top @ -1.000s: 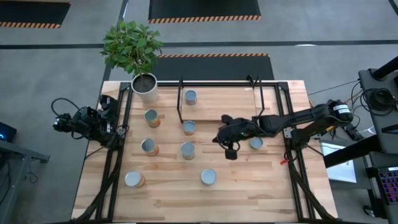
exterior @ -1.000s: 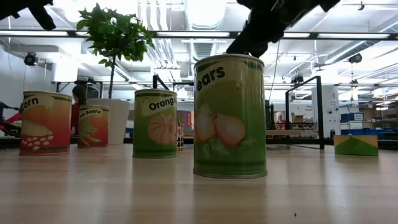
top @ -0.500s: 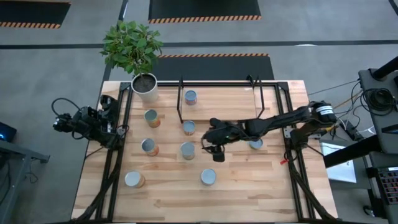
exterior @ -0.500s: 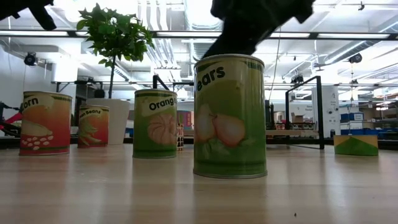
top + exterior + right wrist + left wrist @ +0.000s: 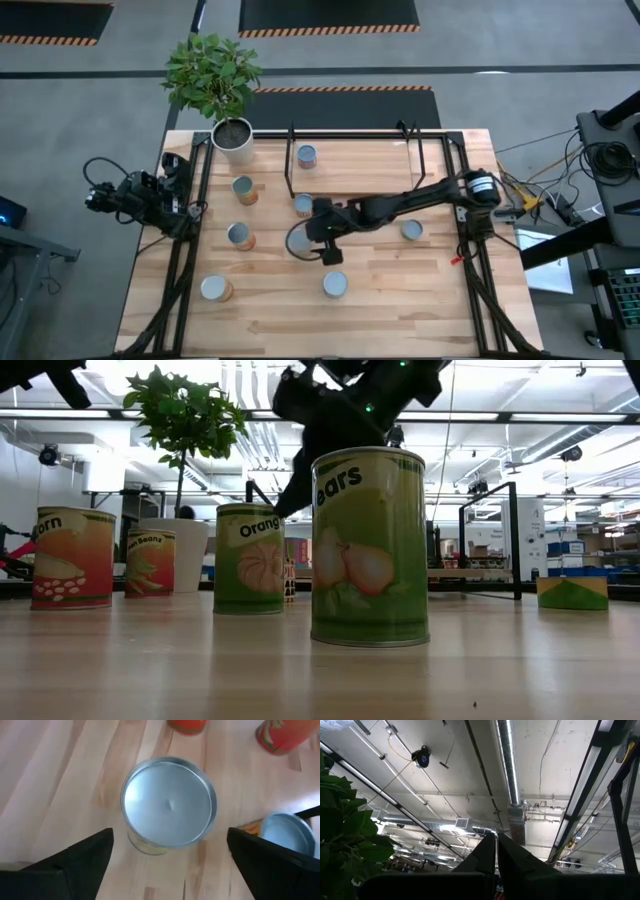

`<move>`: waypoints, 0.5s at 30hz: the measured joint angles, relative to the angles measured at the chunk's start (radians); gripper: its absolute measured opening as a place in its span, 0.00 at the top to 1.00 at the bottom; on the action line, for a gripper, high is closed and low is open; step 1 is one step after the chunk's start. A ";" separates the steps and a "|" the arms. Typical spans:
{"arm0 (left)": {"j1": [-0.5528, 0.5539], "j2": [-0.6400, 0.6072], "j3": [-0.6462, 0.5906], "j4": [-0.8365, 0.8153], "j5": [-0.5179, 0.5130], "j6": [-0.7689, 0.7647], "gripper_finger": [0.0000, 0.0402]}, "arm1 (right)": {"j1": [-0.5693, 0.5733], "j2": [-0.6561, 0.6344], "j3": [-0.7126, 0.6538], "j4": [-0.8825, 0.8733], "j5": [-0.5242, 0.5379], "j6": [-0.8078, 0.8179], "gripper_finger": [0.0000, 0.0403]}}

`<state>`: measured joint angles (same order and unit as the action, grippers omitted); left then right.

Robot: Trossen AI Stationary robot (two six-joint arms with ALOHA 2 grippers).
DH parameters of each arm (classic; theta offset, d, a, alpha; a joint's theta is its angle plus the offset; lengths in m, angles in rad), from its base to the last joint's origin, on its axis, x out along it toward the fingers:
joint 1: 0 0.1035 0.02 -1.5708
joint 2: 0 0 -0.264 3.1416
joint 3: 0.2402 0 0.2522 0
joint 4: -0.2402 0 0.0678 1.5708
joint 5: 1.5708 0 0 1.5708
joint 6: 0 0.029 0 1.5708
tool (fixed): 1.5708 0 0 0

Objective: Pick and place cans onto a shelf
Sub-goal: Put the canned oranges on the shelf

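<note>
High view: right gripper hovers over a can mid-table, fingers spread wide either side. Left gripper is pinched together, parked at the table's left edge.

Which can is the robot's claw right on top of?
The can in the middle of the table. The right gripper hangs over it with its jaws open wide on either side of the silvery top. The other cans sit off on their own.

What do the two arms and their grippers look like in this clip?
Both arms are dark, jointed, with black cabling. The right arm is slim with a silvery ring near its elbow; the right gripper has two flat black fingers. The left gripper shows two narrow black fingers.
</note>
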<state>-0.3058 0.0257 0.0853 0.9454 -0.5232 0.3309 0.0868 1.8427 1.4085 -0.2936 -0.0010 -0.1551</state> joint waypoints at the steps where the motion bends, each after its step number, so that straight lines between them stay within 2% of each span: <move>1: 0.000 0.000 0.000 0.000 0.000 0.000 1.00 | 0.000 0.009 0.009 0.000 0.000 0.000 0.06; 15: 0.000 0.000 0.000 0.001 0.000 0.000 1.00 | -0.015 0.038 0.023 0.051 -0.061 0.000 0.09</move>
<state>-0.3061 0.0254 0.0853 0.9459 -0.5236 0.3309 0.0717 1.8810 1.4319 -0.2425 -0.0618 -0.1547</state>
